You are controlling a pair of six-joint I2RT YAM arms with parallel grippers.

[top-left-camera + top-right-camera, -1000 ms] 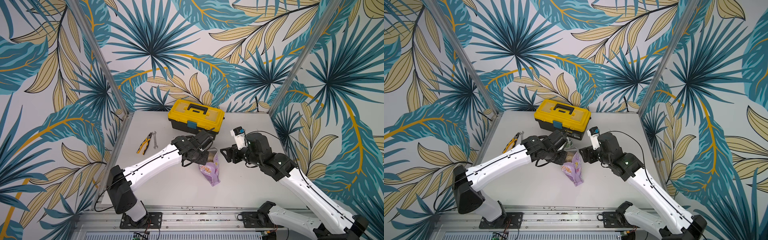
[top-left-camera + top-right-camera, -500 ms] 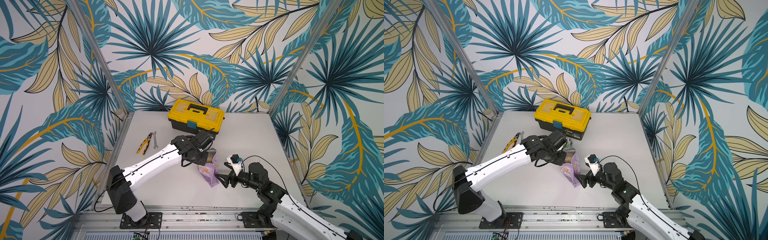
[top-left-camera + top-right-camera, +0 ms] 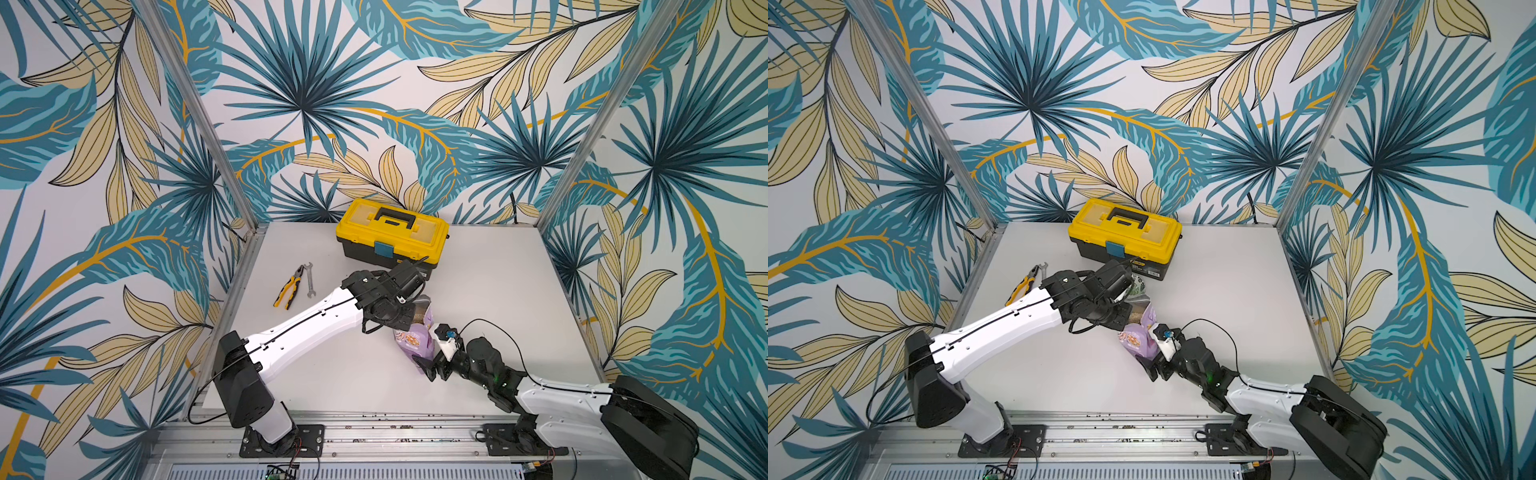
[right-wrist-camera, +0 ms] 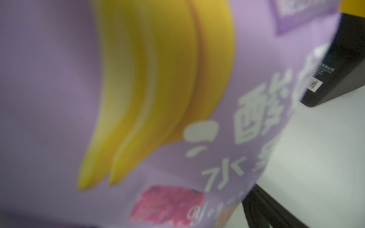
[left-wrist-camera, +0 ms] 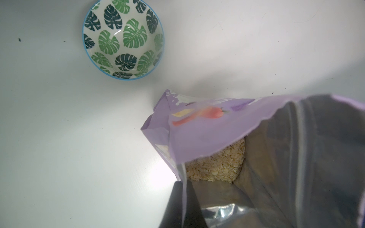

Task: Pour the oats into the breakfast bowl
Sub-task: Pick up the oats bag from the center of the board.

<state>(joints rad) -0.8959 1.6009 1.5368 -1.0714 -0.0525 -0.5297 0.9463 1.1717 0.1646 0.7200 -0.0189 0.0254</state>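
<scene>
Broadly, the white table (image 3: 498, 291) carried everything. The left arm (image 3: 307, 328) reached across it from the near edge, and its wrist covered most of the breakfast bowl (image 5: 123, 39) in both top views. The right arm (image 3: 552, 395) lay low along the near side. The yellow-and-black toolbox (image 3: 390, 232) sat shut at the back, just behind the bowl.

The purple pouch (image 3: 411, 343) stood between the two grippers with its mouth open. The left gripper (image 5: 184, 197) was pressed together on the pouch's top edge. The right gripper (image 3: 431, 362) was spread wide at the pouch's lower part; whether it touched could not be told, as the pouch filled the right wrist view.

The bowl was empty, near the pouch but apart from it. Pliers (image 3: 289, 289) and a wrench (image 3: 308, 280) lay side by side well off to the left. The oats (image 5: 215, 165) sat inside the pouch.
</scene>
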